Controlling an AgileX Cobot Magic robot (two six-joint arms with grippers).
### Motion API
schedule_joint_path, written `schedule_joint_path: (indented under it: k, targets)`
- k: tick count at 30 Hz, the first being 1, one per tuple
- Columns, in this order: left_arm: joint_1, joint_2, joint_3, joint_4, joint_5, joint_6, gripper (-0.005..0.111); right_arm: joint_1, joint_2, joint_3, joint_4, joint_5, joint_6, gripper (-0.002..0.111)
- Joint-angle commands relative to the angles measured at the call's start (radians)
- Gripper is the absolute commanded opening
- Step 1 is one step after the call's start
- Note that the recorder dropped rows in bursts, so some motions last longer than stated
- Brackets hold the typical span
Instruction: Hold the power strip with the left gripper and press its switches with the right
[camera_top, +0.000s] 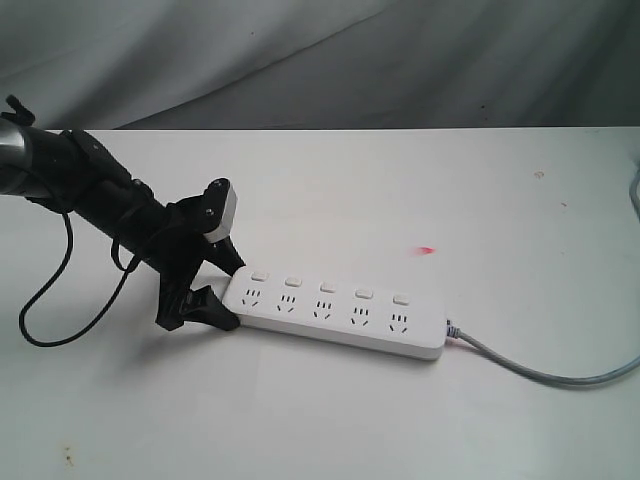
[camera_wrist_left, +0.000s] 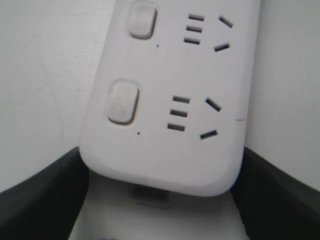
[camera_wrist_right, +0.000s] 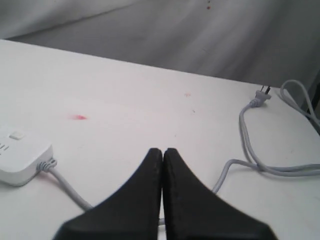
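On the white table (camera_top: 300, 420), the grey cord (camera_top: 545, 374) is the nearest thing. It leaves the right end of the strip (camera_top: 306, 303) and runs to the right edge of the exterior view. The strip lies flat in the middle of the table, a little slanted, so that its left end is farther than its right end. The five switches (camera_top: 325, 286) stand in one row along its far side, each beside one outlet.

The left gripper (camera_top: 232, 292) comes from the left and grips the rounded left end of the strip. Its black fingers (camera_wrist_left: 40, 200) are wide apart, one against the near long side and one against the far long side.

The right gripper (camera_wrist_right: 162, 150) is fully closed and holds nothing. It hangs above the table to the right of the strip, close to the cord, and touches no switch.

Farther away, a small red mark (camera_top: 427, 249) is on the table. The plug (camera_wrist_right: 261, 94) lies at the far right. A grey cloth (camera_top: 300, 60) hangs behind the table.
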Motion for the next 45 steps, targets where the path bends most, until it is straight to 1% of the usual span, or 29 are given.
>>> schedule_joint_path:
  k: [1, 6, 10, 16, 22, 24, 28, 32, 36, 38, 42, 43, 44, 45]
  targets:
    - [-0.006, 0.007, 0.002, 0.009, -0.002, -0.002, 0.066, -0.007, -0.006, -0.143, -0.010, 0.123, -0.005, 0.000]
    - [-0.006, 0.007, 0.002, 0.009, -0.002, -0.002, 0.066, -0.007, 0.066, -0.332, -0.028, 0.241, -0.005, 0.000]
    - [-0.006, 0.007, 0.002, 0.009, -0.002, -0.001, 0.066, -0.007, 0.252, -0.477, -0.035, 0.347, -0.003, 0.000]
    - [-0.006, 0.007, 0.002, 0.009, -0.002, -0.001, 0.066, -0.006, 0.482, -0.615, -0.044, 0.340, -0.001, 0.000]
    - [-0.006, 0.007, 0.002, 0.009, -0.002, -0.001, 0.066, 0.004, 0.593, -0.672, -0.046, 0.322, 0.009, 0.000]
    - [-0.006, 0.007, 0.002, 0.009, -0.002, -0.001, 0.066, 0.041, 0.610, -0.672, -0.052, 0.324, 0.030, 0.000]
    - [-0.006, 0.007, 0.002, 0.009, -0.002, -0.001, 0.066, 0.152, 0.651, -0.673, -0.052, 0.351, 0.071, 0.000]
    - [-0.006, 0.007, 0.002, 0.009, -0.002, -0.001, 0.066, 0.268, 0.723, -0.676, -0.052, 0.381, 0.049, 0.000]
    - [-0.006, 0.007, 0.002, 0.009, -0.002, -0.001, 0.066, 0.392, 0.851, -0.694, 0.008, 0.446, -0.015, 0.000]
    - [-0.006, 0.007, 0.002, 0.009, -0.002, -0.001, 0.066, 0.453, 0.933, -0.737, 0.010, 0.461, -0.049, 0.000]
    - [-0.006, 0.007, 0.002, 0.009, -0.002, -0.001, 0.066, 0.515, 1.076, -0.879, 0.010, 0.461, -0.132, 0.000]
    - [-0.006, 0.007, 0.002, 0.009, -0.002, -0.001, 0.066, 0.532, 1.158, -0.968, 0.010, 0.472, -0.171, 0.000]
    - [-0.006, 0.007, 0.002, 0.009, -0.002, -0.001, 0.066, 0.532, 1.199, -1.003, 0.010, 0.481, -0.193, 0.000]
    - [-0.006, 0.007, 0.002, 0.009, -0.002, -0.001, 0.066, 0.532, 1.284, -1.086, 0.049, 0.508, -0.288, 0.000]
